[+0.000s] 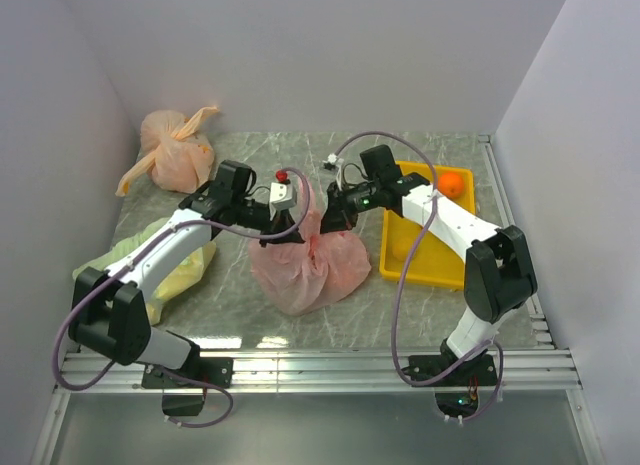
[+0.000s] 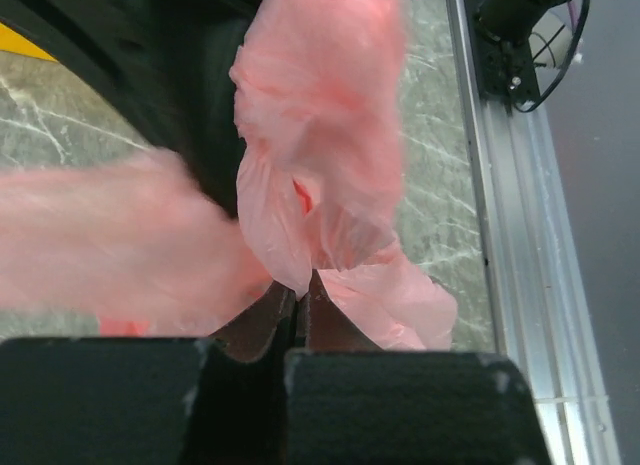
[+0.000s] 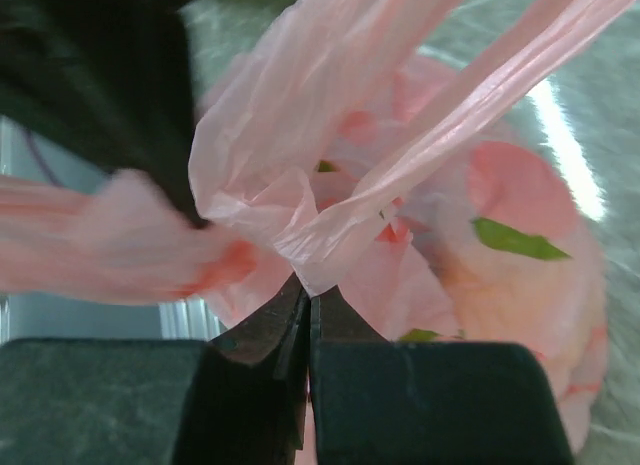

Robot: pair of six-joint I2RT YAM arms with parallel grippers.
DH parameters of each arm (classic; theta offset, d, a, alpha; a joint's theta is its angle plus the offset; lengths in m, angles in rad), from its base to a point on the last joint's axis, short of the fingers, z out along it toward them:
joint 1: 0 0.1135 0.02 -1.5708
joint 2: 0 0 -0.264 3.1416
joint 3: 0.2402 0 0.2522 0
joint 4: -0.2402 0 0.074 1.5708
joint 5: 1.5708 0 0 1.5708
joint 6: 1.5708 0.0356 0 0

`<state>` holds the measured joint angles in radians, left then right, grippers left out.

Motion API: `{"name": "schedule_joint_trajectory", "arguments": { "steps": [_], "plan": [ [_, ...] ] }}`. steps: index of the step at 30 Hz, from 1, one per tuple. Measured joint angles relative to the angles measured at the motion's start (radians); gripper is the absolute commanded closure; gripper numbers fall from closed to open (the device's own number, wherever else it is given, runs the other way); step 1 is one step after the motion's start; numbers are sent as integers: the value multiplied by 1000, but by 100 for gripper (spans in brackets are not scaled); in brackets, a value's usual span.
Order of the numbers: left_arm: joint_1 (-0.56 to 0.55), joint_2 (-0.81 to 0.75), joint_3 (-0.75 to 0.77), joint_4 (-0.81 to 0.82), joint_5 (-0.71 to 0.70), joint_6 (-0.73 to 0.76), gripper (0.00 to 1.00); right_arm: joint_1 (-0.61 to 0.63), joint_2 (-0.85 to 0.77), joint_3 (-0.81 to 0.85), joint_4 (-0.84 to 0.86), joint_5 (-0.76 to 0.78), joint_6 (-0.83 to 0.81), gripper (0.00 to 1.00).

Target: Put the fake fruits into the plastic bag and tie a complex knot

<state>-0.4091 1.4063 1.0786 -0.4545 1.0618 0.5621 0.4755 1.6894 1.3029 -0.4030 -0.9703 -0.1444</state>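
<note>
One pink plastic bag (image 1: 310,265), one peach bag (image 1: 175,150), one yellow-green bag (image 1: 190,268), one yellow tray (image 1: 425,260), one orange (image 1: 453,184)

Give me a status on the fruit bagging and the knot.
Done: fruit shapes with green leaves show through the pink plastic bag. In hand: the left jaws and right jaws are each shut on pink plastic at the bag's mouth, with the handle strips stretched taut. Left: the knot looks loose, not cinched, and an orange lies unbagged in the yellow tray.
</note>
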Motion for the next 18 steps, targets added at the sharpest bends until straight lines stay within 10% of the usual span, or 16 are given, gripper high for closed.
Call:
{"name": "schedule_joint_trajectory", "arguments": {
  "steps": [10, 18],
  "plan": [
    [6, 42, 10, 72, -16, -42, 98, 21, -4, 25, -170, -73, -167, 52],
    [6, 31, -28, 182, -19, -152, 92, 26, -6, 25, -140, -103, -140, 51]
  ]
}}
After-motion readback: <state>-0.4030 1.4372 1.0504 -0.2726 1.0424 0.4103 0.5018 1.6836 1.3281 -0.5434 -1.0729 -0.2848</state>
